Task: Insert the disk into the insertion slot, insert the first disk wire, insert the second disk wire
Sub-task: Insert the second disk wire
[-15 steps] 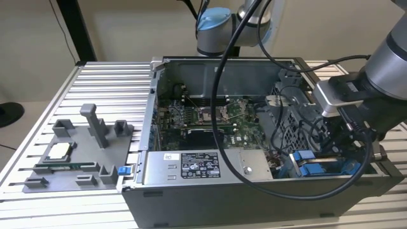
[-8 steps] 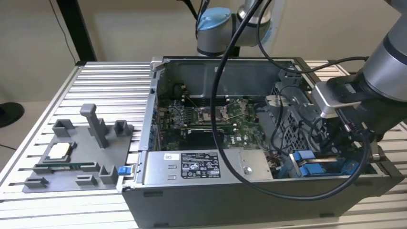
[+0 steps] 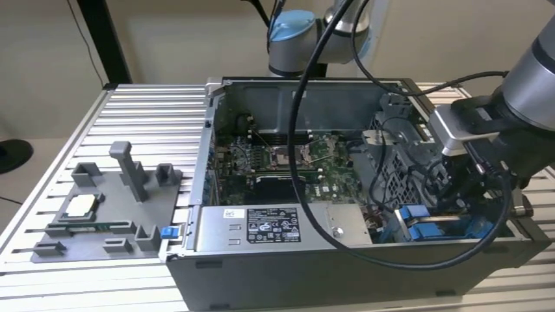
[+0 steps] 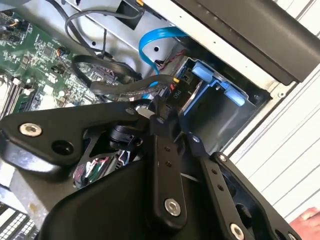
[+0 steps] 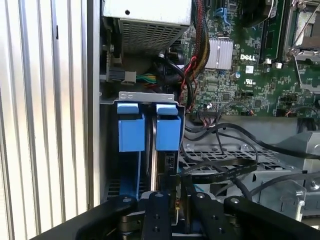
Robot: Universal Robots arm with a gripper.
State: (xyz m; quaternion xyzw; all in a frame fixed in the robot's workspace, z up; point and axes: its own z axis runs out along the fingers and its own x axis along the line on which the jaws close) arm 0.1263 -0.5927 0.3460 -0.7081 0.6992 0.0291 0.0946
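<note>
Inside the open computer case [image 3: 286,273], the pincer [image 4: 160,112], closed on a black wire connector [image 4: 165,95], hovers just behind the disk [image 5: 152,150] seated in the insertion slot [image 5: 131,125]; squaring plug to socket looks key.

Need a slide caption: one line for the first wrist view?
End effector poised over the blue-tabbed disk seated in the insertion slot, black cables beside, motherboard beyond.
</note>
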